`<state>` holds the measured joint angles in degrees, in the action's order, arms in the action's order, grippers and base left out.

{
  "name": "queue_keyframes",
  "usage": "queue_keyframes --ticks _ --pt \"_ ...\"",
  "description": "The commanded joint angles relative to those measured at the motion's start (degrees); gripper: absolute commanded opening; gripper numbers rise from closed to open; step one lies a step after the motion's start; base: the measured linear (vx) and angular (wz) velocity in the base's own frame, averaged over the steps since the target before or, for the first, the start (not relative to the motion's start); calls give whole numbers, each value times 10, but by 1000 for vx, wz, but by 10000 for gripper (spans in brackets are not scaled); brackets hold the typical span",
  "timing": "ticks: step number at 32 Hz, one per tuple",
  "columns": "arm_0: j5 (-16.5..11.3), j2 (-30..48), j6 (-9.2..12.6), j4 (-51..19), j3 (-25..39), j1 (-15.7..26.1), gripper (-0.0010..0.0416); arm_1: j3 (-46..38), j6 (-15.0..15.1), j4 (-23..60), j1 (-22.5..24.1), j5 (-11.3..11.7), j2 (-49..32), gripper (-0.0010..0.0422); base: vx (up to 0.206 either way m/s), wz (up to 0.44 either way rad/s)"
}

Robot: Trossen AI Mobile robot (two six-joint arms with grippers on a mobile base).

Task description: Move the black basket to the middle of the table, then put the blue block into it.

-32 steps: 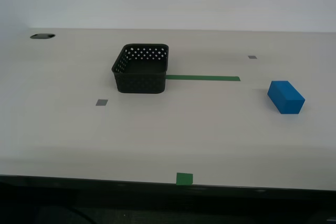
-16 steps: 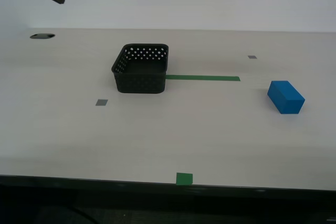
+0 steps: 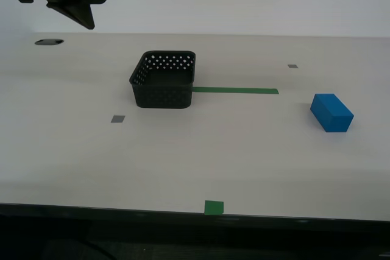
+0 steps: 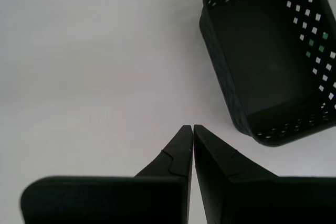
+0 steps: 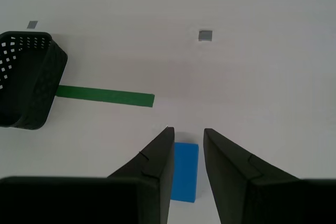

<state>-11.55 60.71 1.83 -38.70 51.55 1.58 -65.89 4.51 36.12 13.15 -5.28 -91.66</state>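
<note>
Black basket (image 3: 163,81) upright and empty on the counter (image 3: 183,156), toward the exterior view's left of centre, one long wall touching the end of a long green tape strip (image 3: 235,91) that runs off toward the exterior view's right. Blue block (image 3: 331,112) flat on the counter well apart from the basket, near the exterior view's right side, beyond the strip's far end. Small grey tape squares (image 3: 118,119) scattered on the surface; a green tape square (image 3: 214,207) at the dark front edge. My second gripper (image 4: 192,129) pressed together, tips meeting, raised above bare counter beside the basket (image 4: 268,56) and touching nothing; seen in the exterior view high at the upper left (image 3: 82,16). My first gripper (image 5: 186,132) spread apart and holding nothing, hovering over the counter with the blue block (image 5: 184,170) showing in the gap between its fingers, the green strip (image 5: 105,96) and basket (image 5: 29,80) off to one side.
</note>
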Motion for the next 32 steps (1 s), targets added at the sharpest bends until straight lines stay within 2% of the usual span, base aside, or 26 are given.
queue_keyframes --ticks 1,3,8,13,18,23,25,26,28,32 --pt "-2 8 15 -20 0 1 111 0 5 -20 1 -3 0 0 0 0" --pt "-2 9 15 -25 -3 2 120 0 6 -20 1 -6 0 0 0 0" --pt "-2 9 18 -20 -21 4 122 -2 9 -27 5 -68 0 0 0 0" --pt "-2 9 22 -17 -40 5 122 -4 0 -41 16 -68 -30 20 0 0" --pt "-2 9 25 -15 -63 7 122 -32 -13 -41 32 -68 -121 107 0 0" --pt "-2 9 27 -5 -81 7 122 -91 -29 -39 61 -68 -193 170 0 0" --pt "-2 9 28 -3 -85 7 122 -110 -30 -34 70 -61 -212 179 0 0" --pt "-2 9 28 -3 -87 7 122 -139 -31 -24 80 -31 -239 186 0 0" --pt "-2 8 28 -3 -87 7 122 -165 -31 -9 86 -2 -261 184 0 0" --pt "-2 8 29 -2 -87 8 122 -198 -35 7 86 6 -293 167 0 0"
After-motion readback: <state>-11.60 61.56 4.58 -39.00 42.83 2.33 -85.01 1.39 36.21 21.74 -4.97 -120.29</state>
